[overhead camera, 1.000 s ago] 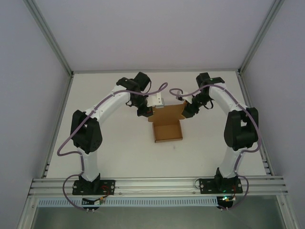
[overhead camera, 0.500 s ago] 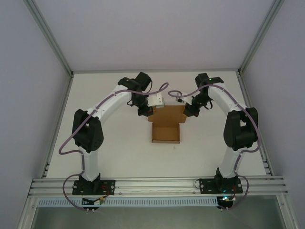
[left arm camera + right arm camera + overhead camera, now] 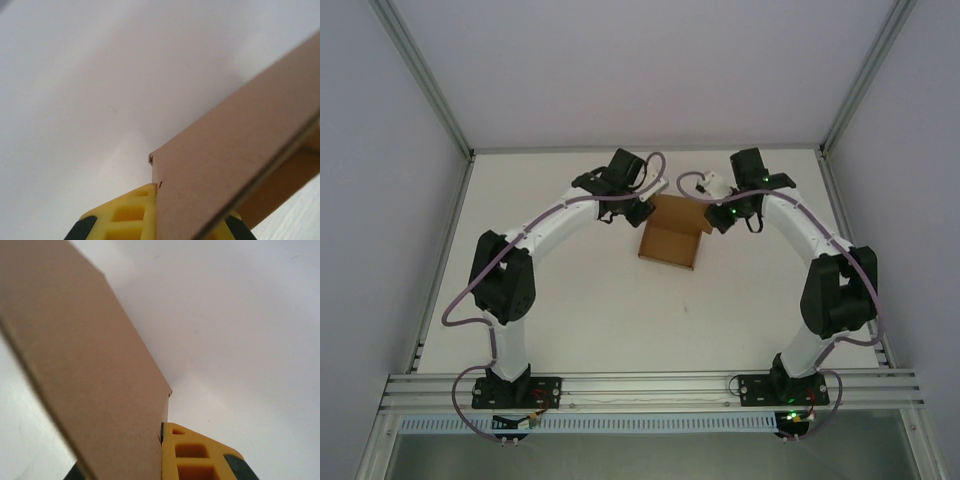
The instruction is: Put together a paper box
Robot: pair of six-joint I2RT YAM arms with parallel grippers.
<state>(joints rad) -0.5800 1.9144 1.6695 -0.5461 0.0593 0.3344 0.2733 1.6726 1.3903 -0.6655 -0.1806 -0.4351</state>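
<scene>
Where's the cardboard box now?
In the top view, the paper box is near the far middle of the table, gripped on either side by the left gripper and right gripper.

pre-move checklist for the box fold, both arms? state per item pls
1. The left jaws shut on the box: ok. Cardboard sits between the fingers in the left wrist view.
2. The right jaws shut on the box: ok. Cardboard lies against the yellow finger in the right wrist view.
3. Grips at opposite far corners of the box: ok, seen from the top view.
4. Box base flat on the table: cannot tell.
5. Box folds locked in place: cannot tell.
</scene>
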